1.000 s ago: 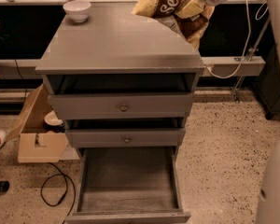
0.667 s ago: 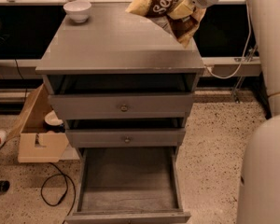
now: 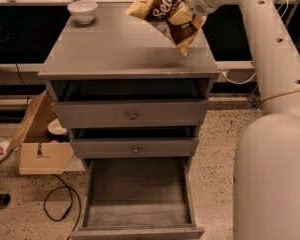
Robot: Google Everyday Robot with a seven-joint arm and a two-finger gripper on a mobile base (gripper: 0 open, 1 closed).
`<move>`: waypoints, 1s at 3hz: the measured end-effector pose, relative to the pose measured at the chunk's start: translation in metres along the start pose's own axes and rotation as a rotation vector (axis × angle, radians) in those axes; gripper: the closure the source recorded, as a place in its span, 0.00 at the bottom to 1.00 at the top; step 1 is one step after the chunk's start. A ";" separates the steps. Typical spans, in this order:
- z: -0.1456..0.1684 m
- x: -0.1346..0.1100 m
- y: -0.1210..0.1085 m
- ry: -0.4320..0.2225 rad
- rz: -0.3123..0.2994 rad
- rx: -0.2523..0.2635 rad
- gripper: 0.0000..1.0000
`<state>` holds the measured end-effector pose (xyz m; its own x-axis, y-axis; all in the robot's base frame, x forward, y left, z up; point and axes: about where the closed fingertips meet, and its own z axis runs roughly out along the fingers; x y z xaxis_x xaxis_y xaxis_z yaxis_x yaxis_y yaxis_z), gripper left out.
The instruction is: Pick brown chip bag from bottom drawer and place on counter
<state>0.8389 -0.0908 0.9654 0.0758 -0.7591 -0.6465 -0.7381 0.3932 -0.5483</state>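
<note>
The brown chip bag [image 3: 166, 11], tan and dark brown with white script, hangs in the air over the back right part of the counter [image 3: 115, 49]. Its lower corner is just above the counter top. My gripper [image 3: 186, 10] is at the top right, opening at the bag's right side, mostly hidden behind the bag. The white arm comes in from the right edge. The bottom drawer [image 3: 137, 199] is pulled fully out and shows a bare grey floor.
A white bowl [image 3: 82, 10] stands at the counter's back left. The two upper drawers [image 3: 132, 115] with brass knobs are slightly open. A cardboard box [image 3: 40, 144] and a black cable [image 3: 60, 204] lie on the speckled floor at left. My white base [image 3: 272, 179] fills the lower right.
The gripper has carried the bag left and slightly down over the counter's back right area. The arm reaches further in across the right side.
</note>
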 end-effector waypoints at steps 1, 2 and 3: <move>0.001 0.000 0.000 0.000 0.001 -0.001 0.59; 0.001 0.000 0.000 0.000 0.001 -0.001 0.36; 0.001 0.000 0.000 0.000 0.001 -0.001 0.13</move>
<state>0.8395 -0.0904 0.9645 0.0754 -0.7588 -0.6470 -0.7387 0.3933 -0.5474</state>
